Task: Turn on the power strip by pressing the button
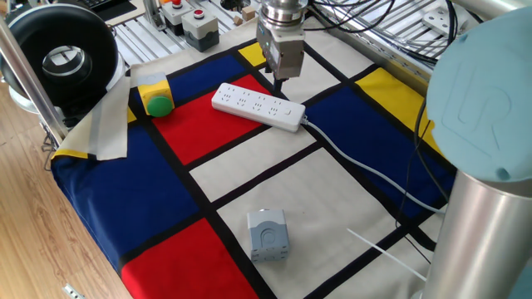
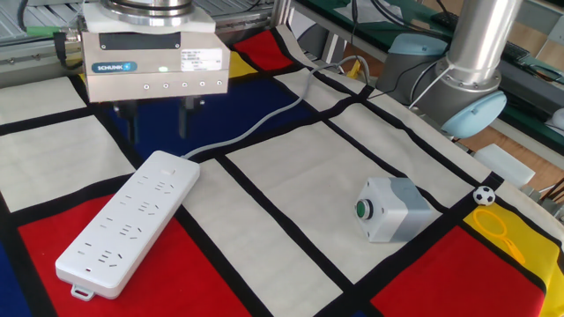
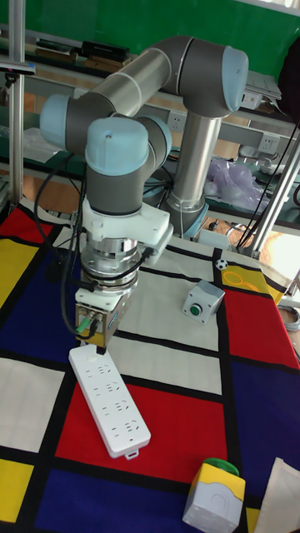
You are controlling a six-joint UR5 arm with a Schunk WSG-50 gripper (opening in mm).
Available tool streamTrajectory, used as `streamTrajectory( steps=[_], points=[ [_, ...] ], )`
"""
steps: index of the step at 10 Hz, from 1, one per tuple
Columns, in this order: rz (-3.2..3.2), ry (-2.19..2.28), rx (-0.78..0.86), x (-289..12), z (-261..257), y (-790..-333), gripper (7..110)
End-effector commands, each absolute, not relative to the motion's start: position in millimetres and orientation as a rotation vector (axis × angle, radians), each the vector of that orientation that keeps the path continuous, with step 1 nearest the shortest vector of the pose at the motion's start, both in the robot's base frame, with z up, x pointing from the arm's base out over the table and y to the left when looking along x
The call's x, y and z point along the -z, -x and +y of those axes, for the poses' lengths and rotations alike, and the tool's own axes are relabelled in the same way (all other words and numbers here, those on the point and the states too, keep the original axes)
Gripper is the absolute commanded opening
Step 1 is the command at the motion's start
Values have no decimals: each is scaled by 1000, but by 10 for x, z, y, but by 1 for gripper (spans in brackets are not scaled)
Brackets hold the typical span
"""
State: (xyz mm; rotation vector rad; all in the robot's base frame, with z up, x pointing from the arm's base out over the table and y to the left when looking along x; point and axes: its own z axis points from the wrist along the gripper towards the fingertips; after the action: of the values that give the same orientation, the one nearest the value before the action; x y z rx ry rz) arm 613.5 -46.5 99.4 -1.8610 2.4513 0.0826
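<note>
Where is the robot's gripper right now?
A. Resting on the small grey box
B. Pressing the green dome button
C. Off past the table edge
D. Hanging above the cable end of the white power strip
D: the gripper hangs above the power strip at its cable end, not touching it.
</note>
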Motion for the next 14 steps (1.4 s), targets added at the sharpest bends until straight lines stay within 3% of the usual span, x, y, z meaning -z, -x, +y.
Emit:
streamTrajectory(
  steps=[1, 3, 5, 10, 12, 13, 14],
  points=[
    [2367, 1963, -25, -1002, -540, -6194, 44],
    [2475, 1949, 38, -997, -738, -6114, 44],
    [2453, 1888, 13, -999, -623, -6198, 44],
    [2413, 2035, 226, -1023, -987, -6278, 44],
    [2332, 2042, 207, -1020, -869, -6377, 44],
    [2280, 2060, 132, -1011, -726, -6358, 66],
    [2240, 2084, 92, -1009, -650, -6343, 66]
  ],
)
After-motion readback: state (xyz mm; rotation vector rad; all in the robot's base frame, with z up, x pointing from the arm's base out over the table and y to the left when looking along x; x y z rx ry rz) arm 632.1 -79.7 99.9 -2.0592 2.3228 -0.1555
